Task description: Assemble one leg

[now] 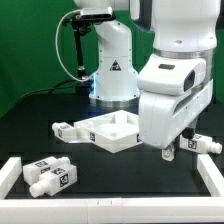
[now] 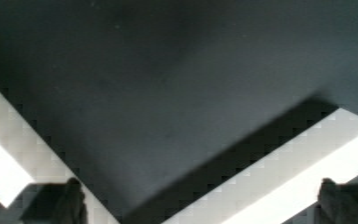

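Note:
The white square tabletop (image 1: 100, 137) lies in the middle of the black table. One leg (image 1: 63, 129), white with tag markers, lies against its side toward the exterior view's left. Two more legs (image 1: 47, 165) (image 1: 52, 182) lie near the front left. Another leg (image 1: 206, 146) lies at the right, just beside my gripper (image 1: 176, 152). The gripper hangs low over the table, right of the tabletop. In the wrist view the gripper (image 2: 197, 208) is open and empty, with its two dark fingertips (image 2: 48, 205) far apart. No leg shows in the wrist view.
A white border rail (image 1: 212, 178) runs along the table's front and sides. In the wrist view two white strips (image 2: 300, 165) (image 2: 5, 150) slant across the dark table surface. The robot base (image 1: 112, 70) stands at the back.

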Controlling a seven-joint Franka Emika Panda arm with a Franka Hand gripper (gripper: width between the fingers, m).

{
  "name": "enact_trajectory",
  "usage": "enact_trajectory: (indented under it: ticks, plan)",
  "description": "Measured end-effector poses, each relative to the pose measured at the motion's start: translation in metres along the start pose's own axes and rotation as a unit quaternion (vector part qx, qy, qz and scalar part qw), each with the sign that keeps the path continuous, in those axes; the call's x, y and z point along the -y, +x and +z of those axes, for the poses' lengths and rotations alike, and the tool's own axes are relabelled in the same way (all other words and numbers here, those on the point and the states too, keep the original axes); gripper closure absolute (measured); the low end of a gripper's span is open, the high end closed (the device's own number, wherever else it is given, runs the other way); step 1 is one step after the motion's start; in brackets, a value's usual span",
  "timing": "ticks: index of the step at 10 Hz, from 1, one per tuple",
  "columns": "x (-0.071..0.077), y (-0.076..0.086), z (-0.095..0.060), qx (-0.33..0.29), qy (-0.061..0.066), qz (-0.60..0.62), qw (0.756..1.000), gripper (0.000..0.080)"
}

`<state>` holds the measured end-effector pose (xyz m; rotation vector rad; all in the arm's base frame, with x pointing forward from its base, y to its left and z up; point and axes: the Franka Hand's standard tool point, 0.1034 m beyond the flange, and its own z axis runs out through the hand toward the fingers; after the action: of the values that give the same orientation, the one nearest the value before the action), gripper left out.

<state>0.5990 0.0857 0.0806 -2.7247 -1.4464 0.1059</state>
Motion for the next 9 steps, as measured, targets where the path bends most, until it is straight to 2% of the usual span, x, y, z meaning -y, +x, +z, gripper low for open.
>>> enact_trajectory:
  ticks: [6,7,8,9]
  plan:
    - [0.000,-0.001,0.000,0.000,0.000,0.003,1.000,0.0150]
    - [0.000,-0.014,-0.001,0.003,-0.001,0.016,1.000,0.0150]
    - [0.005,-0.028,-0.010,-0.001,-0.013,0.011,1.000,0.0150]
    - [0.008,-0.049,-0.014,-0.007,-0.025,-0.011,1.000,0.0150]
